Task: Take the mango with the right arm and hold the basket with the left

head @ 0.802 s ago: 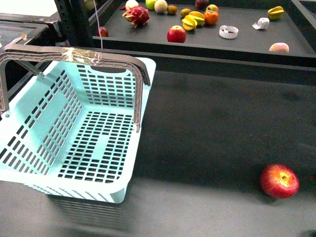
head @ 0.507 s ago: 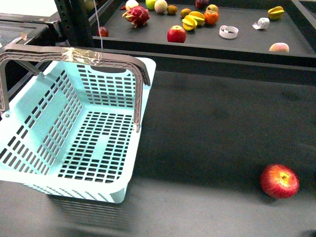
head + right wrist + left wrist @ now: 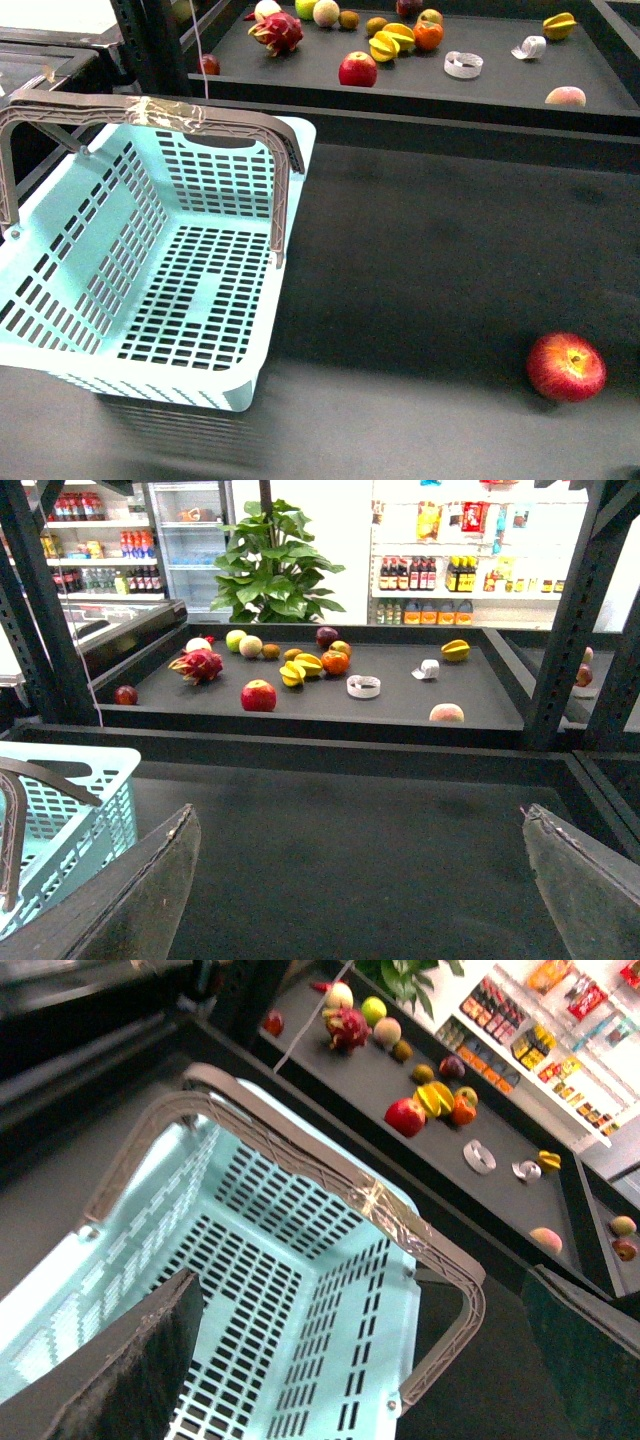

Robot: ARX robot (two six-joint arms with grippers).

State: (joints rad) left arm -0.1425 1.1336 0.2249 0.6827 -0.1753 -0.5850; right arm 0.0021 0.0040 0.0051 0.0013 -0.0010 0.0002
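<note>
Tally, front view. Basket [image 3: 200,290]: 1 pc. Red apples: 2, i.e. near apple [image 3: 566,367], far apple [image 3: 357,69]. Dragon fruit [image 3: 277,32]: 1. White rings: 2, i.e. 1st ring [image 3: 462,64], 2nd ring [image 3: 530,46]. Peach [image 3: 565,96]: 1.

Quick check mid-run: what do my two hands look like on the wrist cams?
Left hand: two broad, flat, dark grey-black fingers, rough grainy surface. Right hand: similar wedge-shaped dark fingers, edges scuffed pale. No cables or markings show; front view shows neither arm.
</note>
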